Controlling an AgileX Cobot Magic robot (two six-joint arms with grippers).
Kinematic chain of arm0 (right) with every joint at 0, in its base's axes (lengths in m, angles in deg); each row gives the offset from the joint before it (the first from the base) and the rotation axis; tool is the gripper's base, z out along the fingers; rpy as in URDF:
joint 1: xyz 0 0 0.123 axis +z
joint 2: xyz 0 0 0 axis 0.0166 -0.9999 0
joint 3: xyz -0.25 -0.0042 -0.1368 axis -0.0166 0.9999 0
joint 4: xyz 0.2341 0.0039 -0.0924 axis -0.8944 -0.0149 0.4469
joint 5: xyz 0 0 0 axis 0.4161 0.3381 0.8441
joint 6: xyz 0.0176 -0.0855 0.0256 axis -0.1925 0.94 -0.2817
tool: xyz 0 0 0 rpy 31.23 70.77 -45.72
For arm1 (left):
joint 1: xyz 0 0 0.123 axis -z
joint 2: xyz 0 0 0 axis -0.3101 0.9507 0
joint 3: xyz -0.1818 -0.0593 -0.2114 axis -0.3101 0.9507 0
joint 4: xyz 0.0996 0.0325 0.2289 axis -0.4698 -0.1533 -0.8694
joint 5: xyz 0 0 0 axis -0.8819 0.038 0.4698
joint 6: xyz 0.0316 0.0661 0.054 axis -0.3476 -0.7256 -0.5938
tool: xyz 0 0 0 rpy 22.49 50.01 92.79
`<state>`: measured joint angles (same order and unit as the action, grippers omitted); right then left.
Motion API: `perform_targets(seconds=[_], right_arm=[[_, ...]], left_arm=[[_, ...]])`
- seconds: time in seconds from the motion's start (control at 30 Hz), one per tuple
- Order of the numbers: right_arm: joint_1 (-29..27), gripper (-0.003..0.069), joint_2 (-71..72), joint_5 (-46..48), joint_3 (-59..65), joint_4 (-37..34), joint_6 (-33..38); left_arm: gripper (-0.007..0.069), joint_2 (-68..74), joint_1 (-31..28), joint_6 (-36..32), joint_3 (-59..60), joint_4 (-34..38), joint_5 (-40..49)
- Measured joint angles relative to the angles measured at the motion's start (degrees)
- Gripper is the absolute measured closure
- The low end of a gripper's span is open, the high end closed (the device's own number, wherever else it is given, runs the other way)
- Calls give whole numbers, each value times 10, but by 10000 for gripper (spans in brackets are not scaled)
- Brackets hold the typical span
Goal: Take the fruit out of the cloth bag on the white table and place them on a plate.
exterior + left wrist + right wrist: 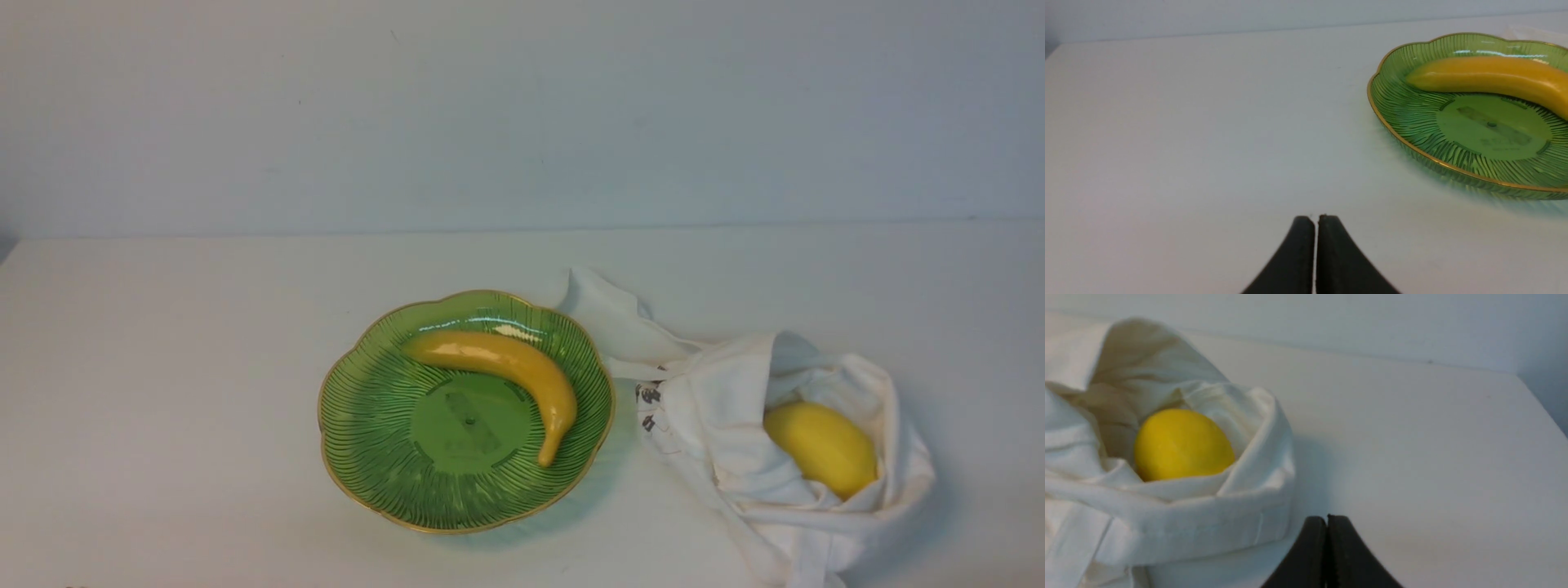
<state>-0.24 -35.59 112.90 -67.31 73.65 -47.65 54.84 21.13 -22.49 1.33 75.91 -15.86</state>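
Plain pale wall [522, 106] behind, meeting the far edge of the white table [163, 392], matte and bare across its left half. Near the centre, slightly left: the plate [367, 433], translucent green, scalloped, finely ribbed, thin gold rim all round. On its far-right part, the banana [506, 363], glossy yellow, curved, thick end toward the far left, narrow tip pointing near and resting by the flat round centre. Just right of the plate, the cloth bag [718, 425], white and rumpled, mouth gaping upward, small dark printed marks on the side facing the plate, a flap of fabric reaching toward the far left past the plate's rim, a strap trailing to the near edge. Inside the bag's opening, the lemon [820, 447], oval, bright yellow, nestled low among folds, partly covered on its near side by the hem. Seen from the right wrist: the same lemon deep in the fabric pocket, with the right gripper [1327, 517] low above bare tabletop near the bag's right side, black fingertips pressed together, holding nothing. Seen from the left wrist: the left gripper [1315, 217] likewise closed tight and empty, over bare table well to the left of the plate, touching neither plate nor banana. Neither arm visible from the front.
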Motion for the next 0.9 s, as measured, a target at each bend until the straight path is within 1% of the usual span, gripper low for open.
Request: perform_targets(seconds=[0.17,0.23,0.3,0.9], right_arm=[[-10,672,0,-17,3,0,-14],[-28,672,0,-18,3,0,-37],[-34,672,0,-18,3,-1,-45],[-37,672,0,-18,3,-1,-47]], left_arm=[[632,0,0,0,0,0,0],[632,0,0,0,0,0,0],[632,0,0,0,0,0,0],[632,0,0,0,0,0,0]])
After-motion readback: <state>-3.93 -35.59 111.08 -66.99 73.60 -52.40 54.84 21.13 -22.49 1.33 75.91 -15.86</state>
